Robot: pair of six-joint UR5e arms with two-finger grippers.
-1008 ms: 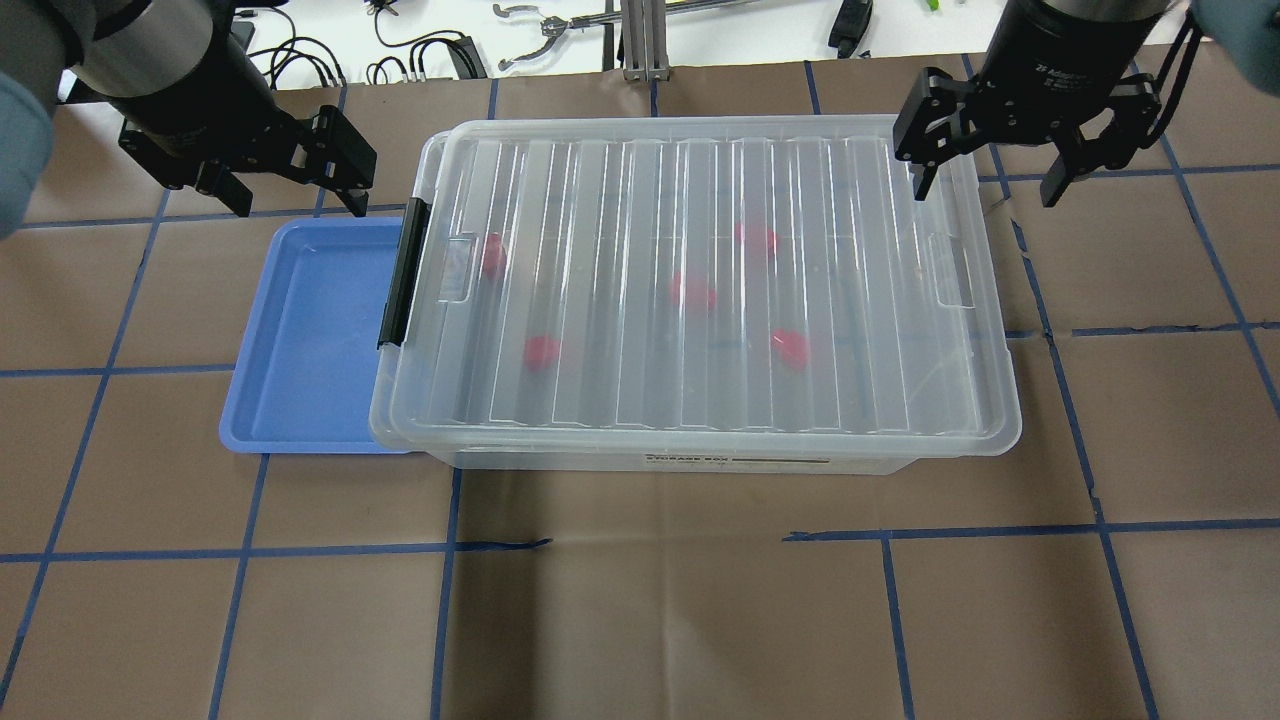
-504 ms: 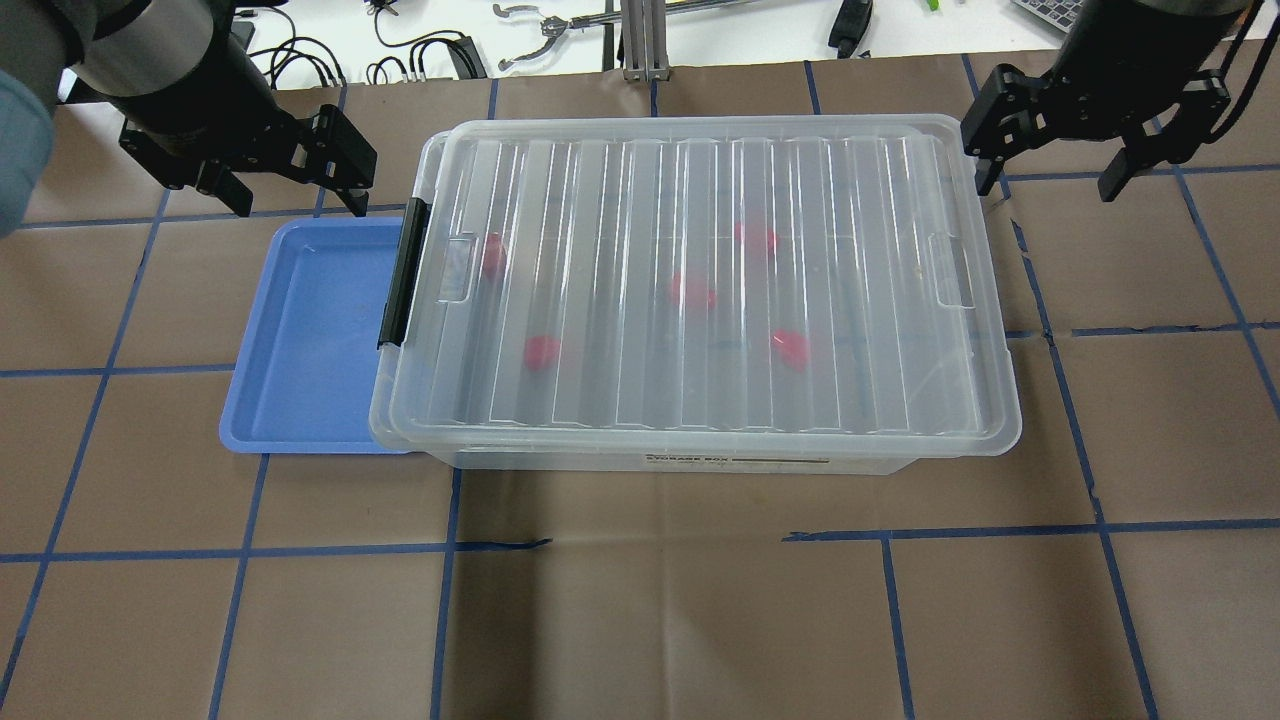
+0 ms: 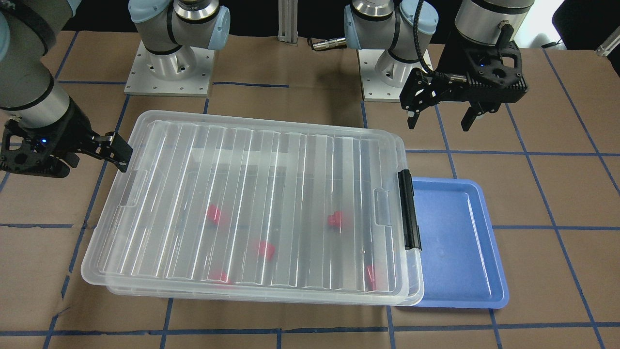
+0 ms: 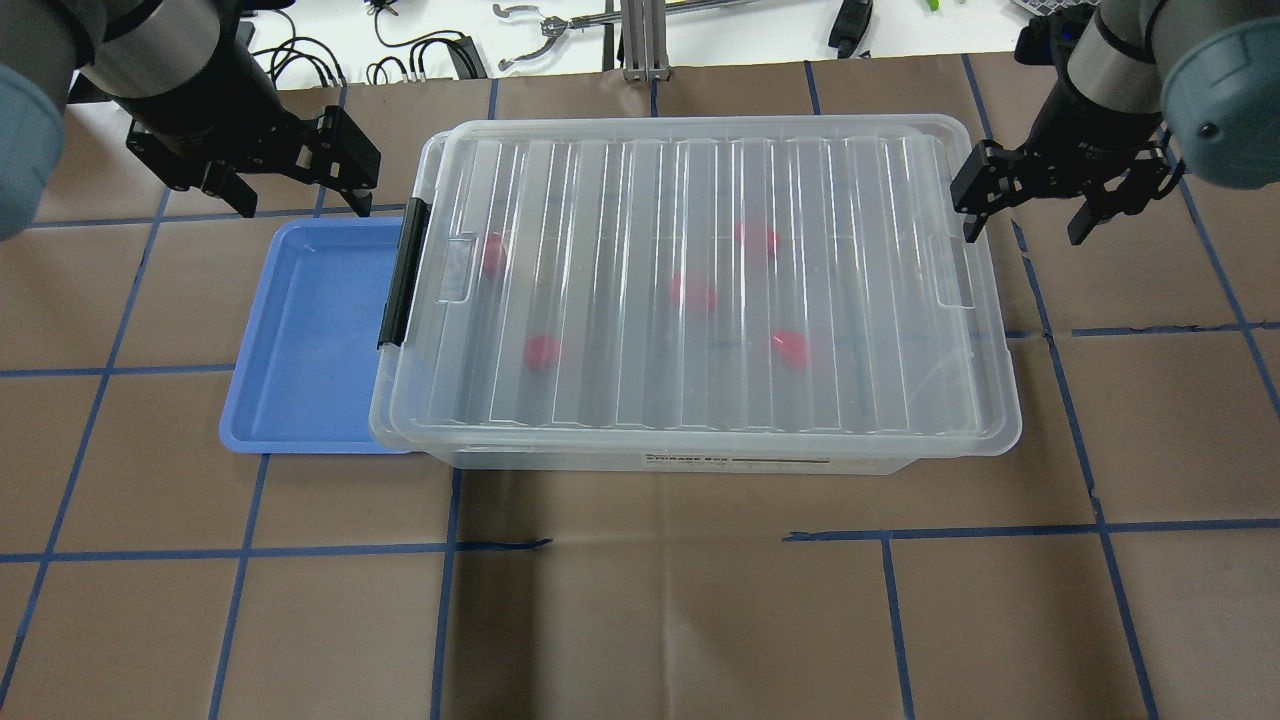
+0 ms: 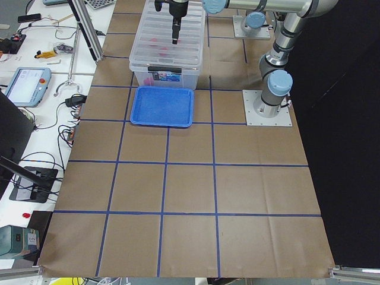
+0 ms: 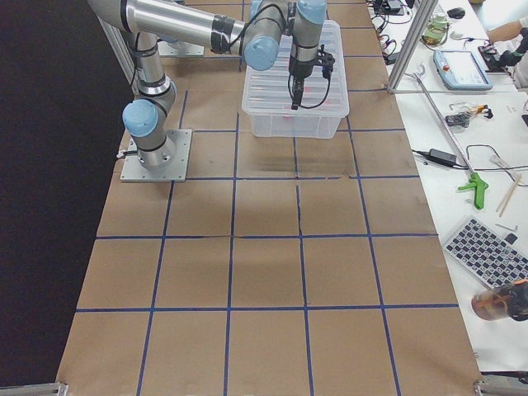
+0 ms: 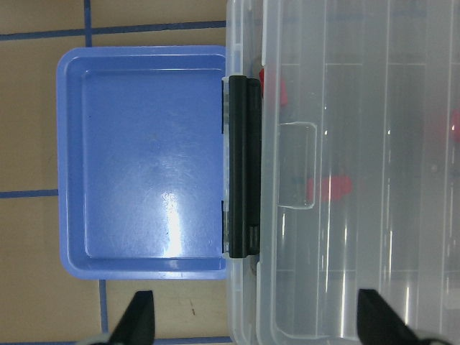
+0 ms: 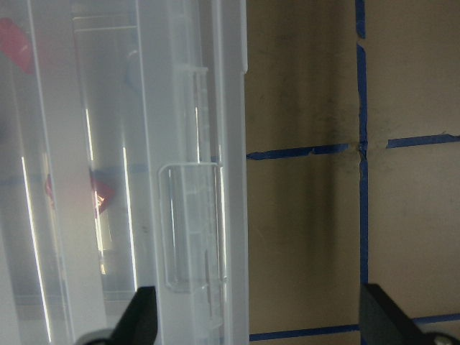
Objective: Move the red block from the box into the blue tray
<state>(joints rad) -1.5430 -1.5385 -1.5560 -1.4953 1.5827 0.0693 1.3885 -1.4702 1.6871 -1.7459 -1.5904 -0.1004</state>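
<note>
The box [image 4: 620,200] is a clear bin with its ribbed lid shut and a black latch [image 4: 403,272] on its left end. Several red blocks show blurred through the lid, one in the middle [image 4: 692,291] and one near the latch [image 4: 493,254]. The blue tray [image 4: 310,340] lies empty against the box's left end, partly under its rim. My left gripper [image 4: 295,195] is open and empty above the tray's far edge; its wrist view shows the tray [image 7: 144,165] and latch [image 7: 242,169]. My right gripper [image 4: 1022,232] is open and empty, astride the lid's right edge [image 8: 230,144].
The table is covered in brown paper with a blue tape grid [image 4: 450,545]. A white bench with cables and tools [image 4: 540,40] runs along the far edge. The two arm bases [image 3: 169,68] stand on the near side of the box.
My right gripper has moved right, off the lid's far right corner, then down and nearer, beside the box's right end. The left arm, box and tray have stayed put.
</note>
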